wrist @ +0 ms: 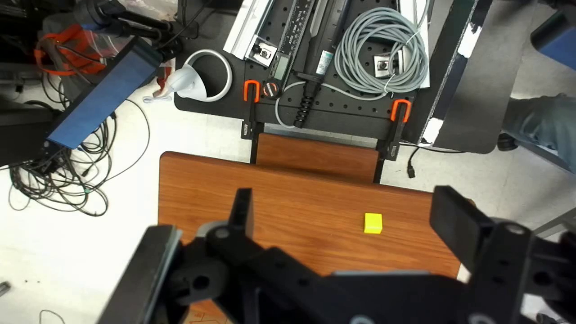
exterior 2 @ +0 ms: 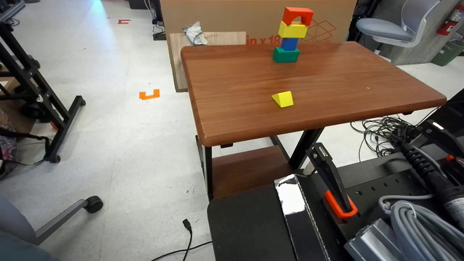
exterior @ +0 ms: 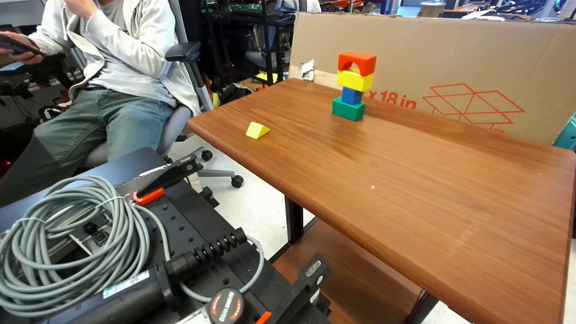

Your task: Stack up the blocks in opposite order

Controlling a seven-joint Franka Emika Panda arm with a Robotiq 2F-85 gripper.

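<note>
The blocks stand in one upright stack near the table's far edge, shown in both exterior views. From bottom to top: the green block [exterior: 348,109] [exterior 2: 286,55], the smaller blue block [exterior: 351,96] [exterior 2: 289,44], the yellow block [exterior: 355,81] [exterior 2: 292,32] and the red arch-shaped block [exterior: 360,58] [exterior 2: 298,12]. A separate yellow wedge [exterior: 257,130] [exterior 2: 284,99] lies alone on the table; it also shows in the wrist view [wrist: 373,223]. My gripper [wrist: 343,198] is wide open and empty, high above the table. The stack does not show in the wrist view. The gripper is outside both exterior views.
The brown table [exterior: 405,189] has a cardboard panel [exterior: 450,58] standing behind it, close to the stack. A black bench [exterior 2: 250,217] with a coiled grey cable [exterior: 130,238] and clamps [exterior 2: 330,177] stands across a gap. A person [exterior: 121,81] sits beside it.
</note>
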